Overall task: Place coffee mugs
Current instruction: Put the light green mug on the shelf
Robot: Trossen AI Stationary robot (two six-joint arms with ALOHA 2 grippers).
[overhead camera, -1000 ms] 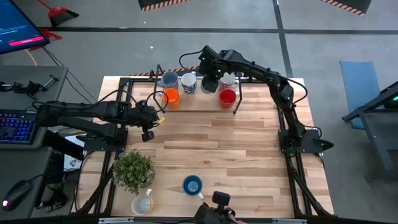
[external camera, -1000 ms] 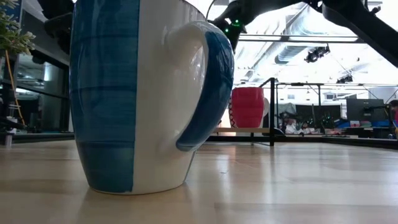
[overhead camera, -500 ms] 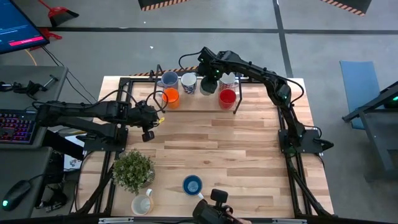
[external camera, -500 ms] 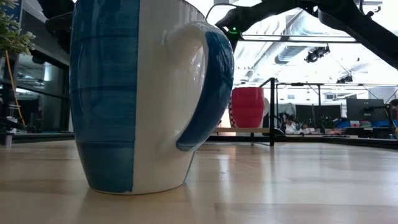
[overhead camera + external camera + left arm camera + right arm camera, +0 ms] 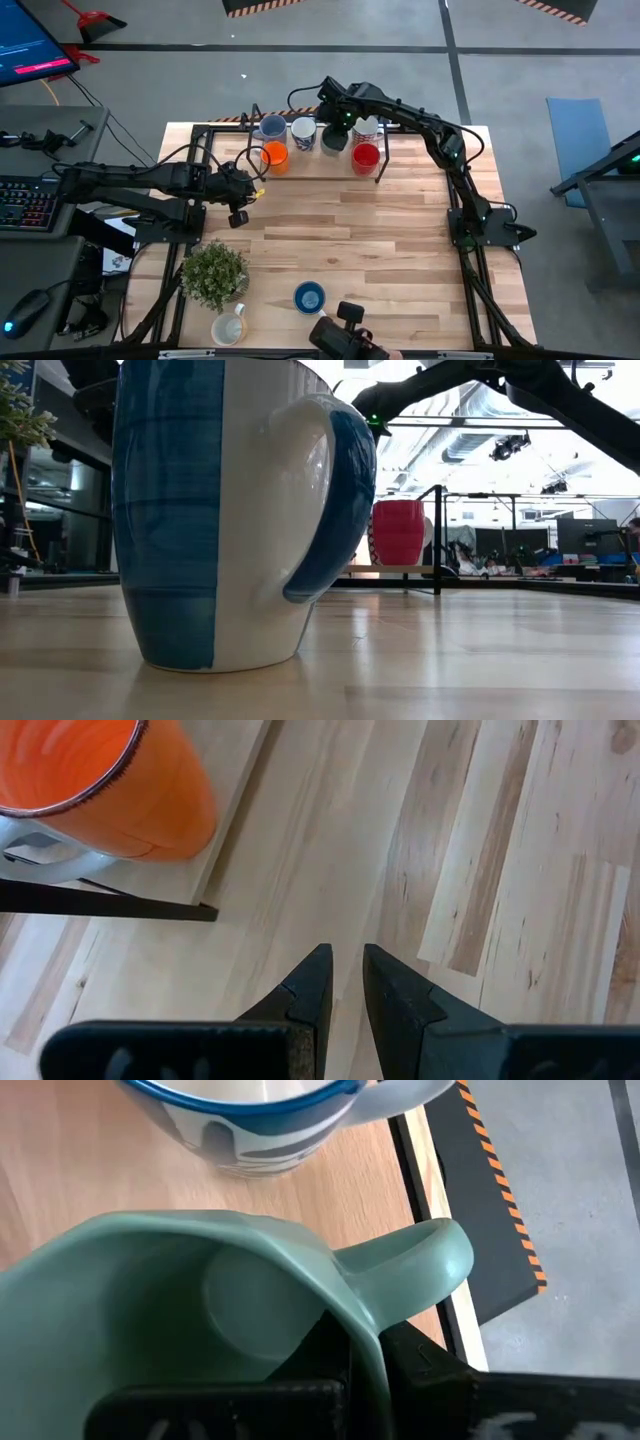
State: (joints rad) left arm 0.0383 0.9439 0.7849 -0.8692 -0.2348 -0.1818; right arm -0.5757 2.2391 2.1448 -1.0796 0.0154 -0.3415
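My right gripper [image 5: 337, 128] is over the raised wooden shelf [image 5: 320, 168] at the table's far edge, shut on a green mug [image 5: 180, 1300]. The mug is between a white mug [image 5: 303, 132] and a patterned white mug [image 5: 250, 1120]. A grey-blue mug [image 5: 271, 127], an orange mug [image 5: 274, 156] and a red mug [image 5: 366, 157] stand on the shelf. A blue mug [image 5: 309, 297] and a cream mug [image 5: 228, 328] stand near the front edge. My left gripper [image 5: 345, 960] hovers over bare wood at the left, open by a narrow gap, with nothing between its fingers. My right gripper pinches the green mug's rim wall [image 5: 360, 1330] just beside the root of its handle [image 5: 420, 1260], one finger inside the mug and one outside. The fingers come from above, slanting down. The mug hangs mouth up; whether its base touches the shelf does not show.
A potted green plant [image 5: 214, 273] stands at the front left beside the cream mug. A black frame [image 5: 205, 135] borders the table. The table's middle [image 5: 340, 230] is bare wood. In the low view the blue mug [image 5: 230, 510] fills the foreground.
My right gripper has sunk a little toward the shelf with the green mug, which stays mouth up.
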